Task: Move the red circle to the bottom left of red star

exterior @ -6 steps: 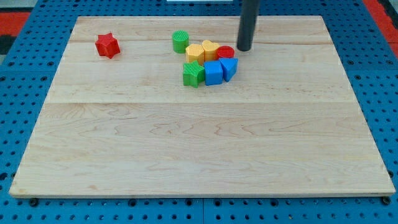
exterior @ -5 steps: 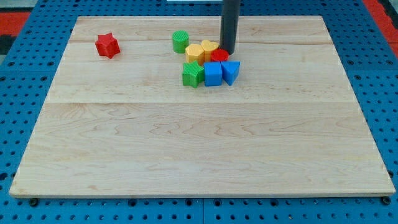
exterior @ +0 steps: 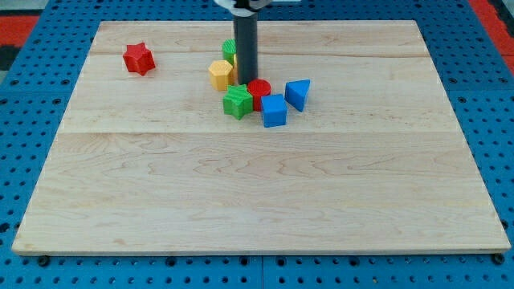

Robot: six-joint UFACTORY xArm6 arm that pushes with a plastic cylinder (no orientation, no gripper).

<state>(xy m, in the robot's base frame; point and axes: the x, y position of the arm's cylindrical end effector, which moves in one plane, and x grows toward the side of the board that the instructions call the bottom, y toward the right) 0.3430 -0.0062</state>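
The red circle (exterior: 259, 91) lies near the board's top middle, wedged between the green star (exterior: 237, 102) on its left and the blue cube (exterior: 273, 111) at its lower right. The red star (exterior: 138, 59) sits alone at the view's top left, far from the circle. My tip (exterior: 246, 83) stands just above and left of the red circle, touching or nearly touching it. The rod hides part of the green cylinder (exterior: 229, 50) and whatever lies right behind it.
A yellow hexagon block (exterior: 219, 74) lies left of the rod. A blue triangular block (exterior: 298, 93) lies right of the red circle. The wooden board (exterior: 257, 185) rests on a blue pegboard.
My tip swept left through the cluster. The red circle slid down and left, the yellow hexagon went left, the green star shifted left, and the blue cube moved down.
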